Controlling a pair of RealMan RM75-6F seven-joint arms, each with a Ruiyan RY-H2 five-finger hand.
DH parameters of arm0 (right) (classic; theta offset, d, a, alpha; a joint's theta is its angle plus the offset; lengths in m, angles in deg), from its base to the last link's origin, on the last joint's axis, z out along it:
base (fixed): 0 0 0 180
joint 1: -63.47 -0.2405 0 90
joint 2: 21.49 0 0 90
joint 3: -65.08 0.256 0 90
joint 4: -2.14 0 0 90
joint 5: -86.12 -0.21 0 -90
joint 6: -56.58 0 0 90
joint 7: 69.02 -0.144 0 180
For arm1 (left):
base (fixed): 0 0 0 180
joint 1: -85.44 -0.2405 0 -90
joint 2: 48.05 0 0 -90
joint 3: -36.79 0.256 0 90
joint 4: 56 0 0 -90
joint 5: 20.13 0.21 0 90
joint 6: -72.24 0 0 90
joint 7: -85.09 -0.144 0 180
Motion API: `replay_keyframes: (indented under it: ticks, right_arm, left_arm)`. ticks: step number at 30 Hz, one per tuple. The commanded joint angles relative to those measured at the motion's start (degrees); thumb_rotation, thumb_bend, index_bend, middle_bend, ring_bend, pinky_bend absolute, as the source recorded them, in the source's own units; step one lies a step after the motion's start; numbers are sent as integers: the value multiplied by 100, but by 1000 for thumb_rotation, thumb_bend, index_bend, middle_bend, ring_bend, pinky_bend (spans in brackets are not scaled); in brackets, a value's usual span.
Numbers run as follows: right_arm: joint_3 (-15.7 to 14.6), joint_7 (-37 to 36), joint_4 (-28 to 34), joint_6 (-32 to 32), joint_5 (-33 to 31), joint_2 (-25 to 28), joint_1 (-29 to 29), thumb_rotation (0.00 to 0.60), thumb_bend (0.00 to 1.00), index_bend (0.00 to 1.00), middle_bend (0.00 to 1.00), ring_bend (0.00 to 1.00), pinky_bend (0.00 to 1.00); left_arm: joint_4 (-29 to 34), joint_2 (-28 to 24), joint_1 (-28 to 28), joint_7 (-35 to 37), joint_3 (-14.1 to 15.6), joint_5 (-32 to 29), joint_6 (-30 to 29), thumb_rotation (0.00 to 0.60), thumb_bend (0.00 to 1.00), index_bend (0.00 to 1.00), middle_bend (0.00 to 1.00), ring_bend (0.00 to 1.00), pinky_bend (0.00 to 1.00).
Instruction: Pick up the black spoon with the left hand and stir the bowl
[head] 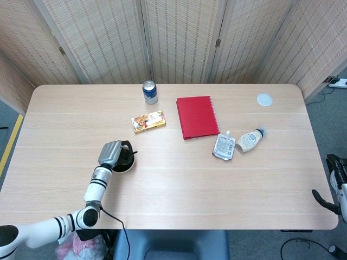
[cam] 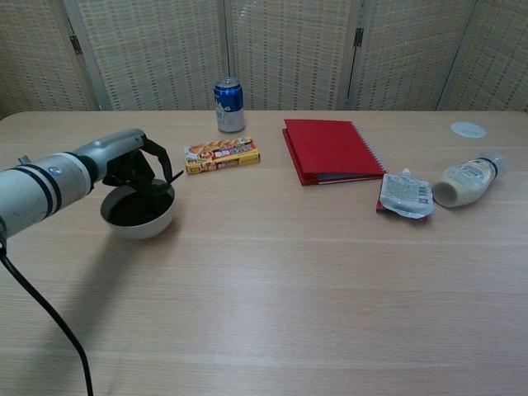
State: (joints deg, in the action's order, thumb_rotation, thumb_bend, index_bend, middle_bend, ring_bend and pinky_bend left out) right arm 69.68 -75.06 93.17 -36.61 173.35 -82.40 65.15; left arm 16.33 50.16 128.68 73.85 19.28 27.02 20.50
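A white bowl (cam: 142, 226) with a dark inside stands on the table's near left part; in the head view only the bowl's (head: 126, 167) right rim shows under my hand. My left hand (cam: 132, 158) hovers over the bowl with its fingers curled down into it, gripping the black spoon (cam: 171, 177). A short black tip of the spoon sticks out to the right of the fingers. From above, the left hand (head: 111, 153) hides most of the bowl and the spoon's lower end. My right hand (head: 334, 190) hangs off the table's right edge, only partly in frame.
A blue can (head: 150, 92), a snack box (head: 148, 121), a red notebook (head: 197, 116), a foil pouch (head: 224, 146) and a lying bottle (head: 250, 140) sit further back and right. A white lid (head: 264, 99) lies far right. A black cable (cam: 41, 309) trails from the left arm.
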Motion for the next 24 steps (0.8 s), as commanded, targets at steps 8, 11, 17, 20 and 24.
replay_keyframes:
  ticks: [8,11,17,20,24]
  right_arm:
    - [9,5,-18,10,31,-25,-19,600,139,0,110,147,76]
    - [9,2,-17,6,37,-27,-17,600,138,0,110,147,76]
    - [1,4,9,-28,59,-11,5,600,138,0,110,147,76]
    - [-7,-5,6,-65,71,-17,29,600,138,0,110,147,76]
    - [-14,-36,-6,-123,75,-21,71,600,139,0,110,147,76]
  left_arm:
    - [509,-387,-304,-18,285,148,-142,600,485,682,999,943,1000]
    - [649,-441,-350,-32,357,201,-159,600,484,682,999,943,1000]
    - [805,-392,-316,1,359,302,-154,600,485,682,999,943,1000]
    - [680,-271,-219,-45,299,245,-112,600,485,682,999,943,1000]
    - [451,-121,-84,-65,178,91,-13,600,485,682,999,943,1000]
